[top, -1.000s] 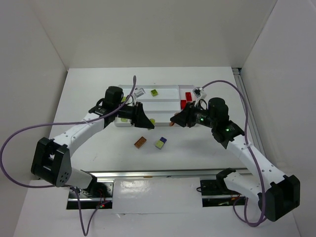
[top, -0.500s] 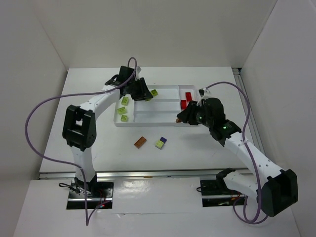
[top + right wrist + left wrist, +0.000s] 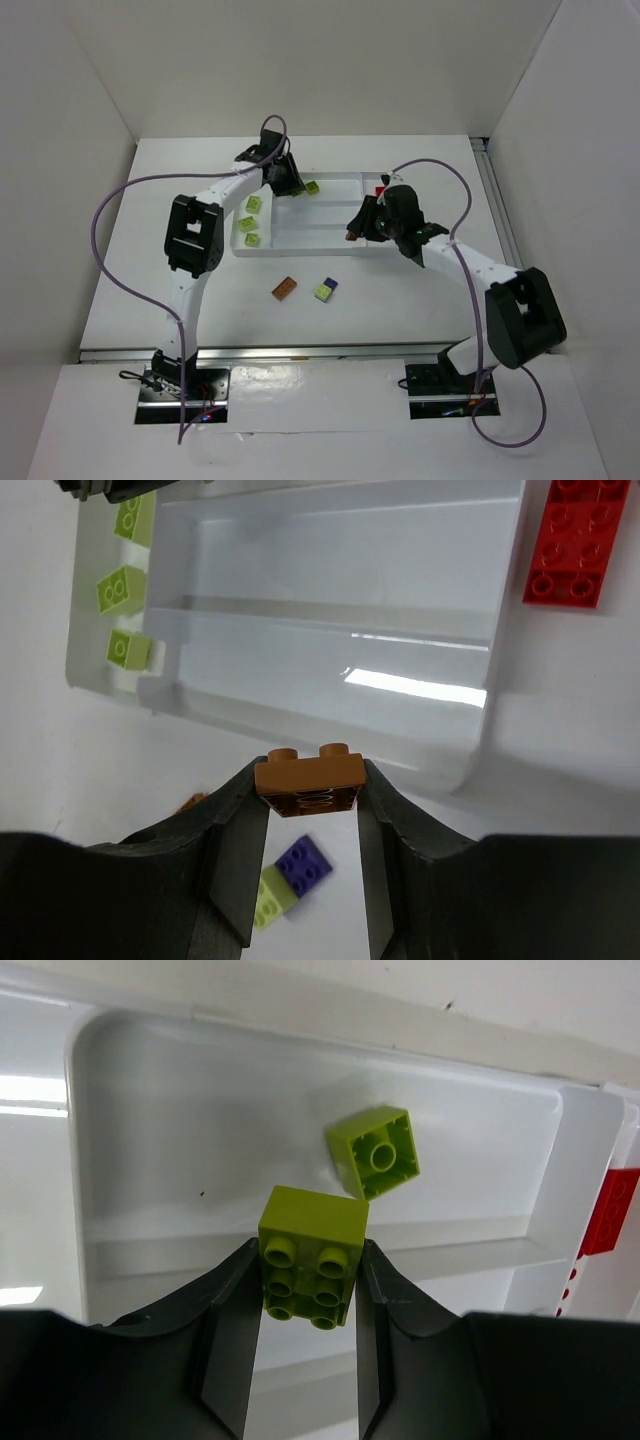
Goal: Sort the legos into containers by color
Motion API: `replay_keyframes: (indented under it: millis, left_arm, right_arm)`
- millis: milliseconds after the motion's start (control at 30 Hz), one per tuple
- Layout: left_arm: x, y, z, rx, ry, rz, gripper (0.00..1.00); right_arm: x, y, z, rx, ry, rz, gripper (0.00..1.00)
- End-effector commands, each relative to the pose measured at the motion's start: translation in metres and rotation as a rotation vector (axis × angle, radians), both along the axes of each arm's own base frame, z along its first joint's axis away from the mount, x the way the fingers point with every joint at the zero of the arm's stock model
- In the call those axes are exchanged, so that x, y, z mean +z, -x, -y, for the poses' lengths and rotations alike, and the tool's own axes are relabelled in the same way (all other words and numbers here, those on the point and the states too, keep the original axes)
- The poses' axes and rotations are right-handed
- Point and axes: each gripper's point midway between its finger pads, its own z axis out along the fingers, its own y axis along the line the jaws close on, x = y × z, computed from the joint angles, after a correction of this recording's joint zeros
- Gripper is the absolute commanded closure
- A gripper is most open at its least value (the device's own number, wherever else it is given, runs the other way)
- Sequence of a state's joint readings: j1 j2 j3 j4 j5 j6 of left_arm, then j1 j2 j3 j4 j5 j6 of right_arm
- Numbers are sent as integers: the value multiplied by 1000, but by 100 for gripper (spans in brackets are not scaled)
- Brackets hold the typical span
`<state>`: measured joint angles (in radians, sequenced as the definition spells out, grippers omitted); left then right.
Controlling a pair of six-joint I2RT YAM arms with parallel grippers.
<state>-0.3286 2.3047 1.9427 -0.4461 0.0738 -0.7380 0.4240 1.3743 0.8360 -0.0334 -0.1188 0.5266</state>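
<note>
While left jaws pinch a lime lego (image 3: 312,1250), right jaws clamp a brown lego (image 3: 308,777).

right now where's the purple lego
Top view: the purple lego lies on the table outside the tray, against a lime brick, right of a brown brick.

A white table (image 3: 400,310) sits enclosed by plain white panels: a back wall (image 3: 320,60), a left wall (image 3: 50,150) and a right wall (image 3: 580,150). A metal rail (image 3: 320,352) runs along its near edge. The light is even, with soft shadows.
</note>
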Motion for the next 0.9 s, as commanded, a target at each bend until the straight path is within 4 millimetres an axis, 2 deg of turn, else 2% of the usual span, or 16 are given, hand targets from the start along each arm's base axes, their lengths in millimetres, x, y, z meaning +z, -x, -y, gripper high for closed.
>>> replay_keyframes:
  millis: [0, 33, 100, 167, 233, 300, 333, 400, 433, 467, 533, 567, 700, 767, 833, 867]
  left_arm:
    - [6, -16, -2, 37, -11, 23, 100]
    - [10, -21, -2, 44, -13, 40, 100]
    - [3, -22, -7, 52, -21, 17, 100]
    - [3, -22, -7, 61, -15, 14, 97]
    - [5, -24, -5, 47, -8, 25, 81]
    - [11, -25, -8, 49, -24, 43, 67]
    - [11, -26, -9, 56, -32, 46, 43]
    - [12, -23, -11, 47, -41, 41, 23]
    - [18, -23, -11, 37, -46, 55, 15]
    - [18, -23, -12, 27, -54, 59, 0]
    - [38, -22, -11, 12, -42, 93, 0]
    - [46, -20, -5, -5, -43, 109, 0]
    - [83, -11, -2, -29, -37, 171, 0]
    - [118, -3, 2, -37, -17, 226, 0]
    - [137, 7, 2, -45, -19, 257, 0]
    - [149, 11, 5, -62, -19, 285, 0]
  right_arm:
    - [36, -45, -20, -17, -56, 151, 81]
    - [41, -54, -22, -31, -53, 163, 81]
    - [25, -66, -25, -40, -36, 138, 81]
    - [27, -80, -29, -43, -29, 156, 81]
    - [9, -88, -33, -47, -15, 111, 81]
    - [10, -97, -38, -47, -24, 128, 79]
    - [-3, -99, -39, -51, -21, 104, 78]
    - [1, -111, -43, -60, -23, 118, 75]
    - [-12, -116, -43, -68, -5, 94, 72]
    - [-13, -119, -44, -68, -3, 90, 60]
    - [-10, -127, -46, -71, 5, 106, 44]
    - [-13, -128, -47, -71, 9, 97, 26]
    - [-2, -126, -44, -94, 44, 126, 0]
    - [15, -124, -37, -129, 70, 157, 0]
    - [24, -115, -34, -142, 94, 180, 0]
    - [45, -110, -24, -169, 103, 220, 0]
